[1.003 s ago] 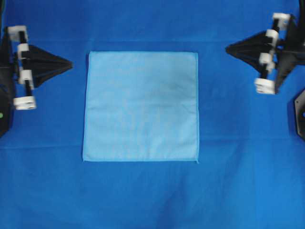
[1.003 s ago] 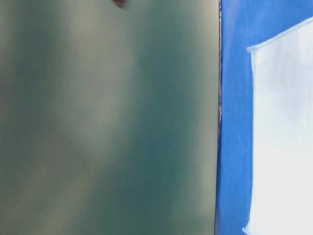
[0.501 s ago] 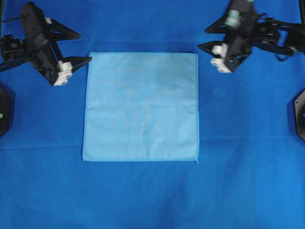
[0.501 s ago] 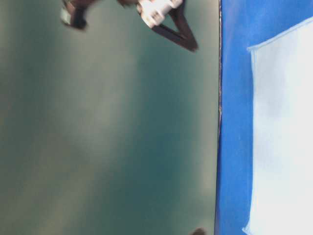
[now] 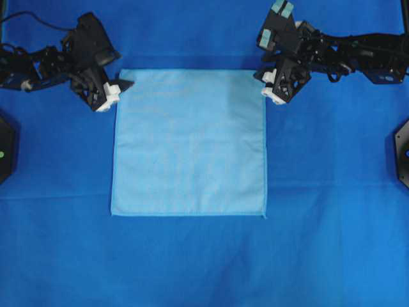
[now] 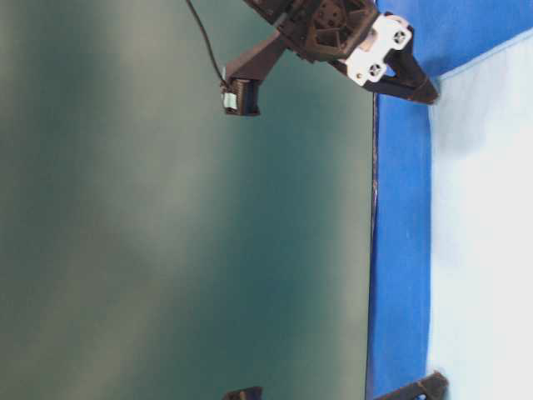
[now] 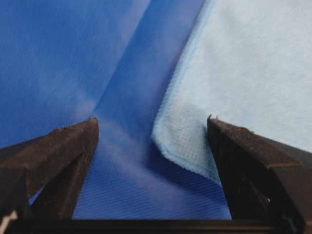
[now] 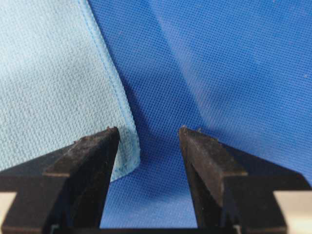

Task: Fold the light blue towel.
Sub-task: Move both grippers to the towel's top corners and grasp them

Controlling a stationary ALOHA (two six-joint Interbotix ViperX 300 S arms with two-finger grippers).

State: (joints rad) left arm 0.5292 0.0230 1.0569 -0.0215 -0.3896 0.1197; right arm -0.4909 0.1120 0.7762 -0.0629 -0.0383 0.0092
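The light blue towel (image 5: 189,142) lies flat and square on the darker blue sheet. My left gripper (image 5: 119,87) is open at the towel's far left corner. In the left wrist view the corner (image 7: 168,139) lies between the spread fingers of that gripper (image 7: 151,121), with the right finger over the towel (image 7: 253,63). My right gripper (image 5: 269,84) is open at the far right corner. In the right wrist view its left finger covers the towel's hem (image 8: 127,156), and bare sheet shows in the gap of that gripper (image 8: 148,129). Nothing is held.
The royal-blue sheet (image 5: 192,256) covers the whole table. Black arm bases sit at the left edge (image 5: 5,147) and the right edge (image 5: 402,153). In the table-level view a plain green backdrop (image 6: 166,250) fills the left side beside the towel (image 6: 483,250).
Both arms have swung in from the table's sides to the towel's two far corners and lowered. Their jaws now point down at the corners. The towel has not moved.
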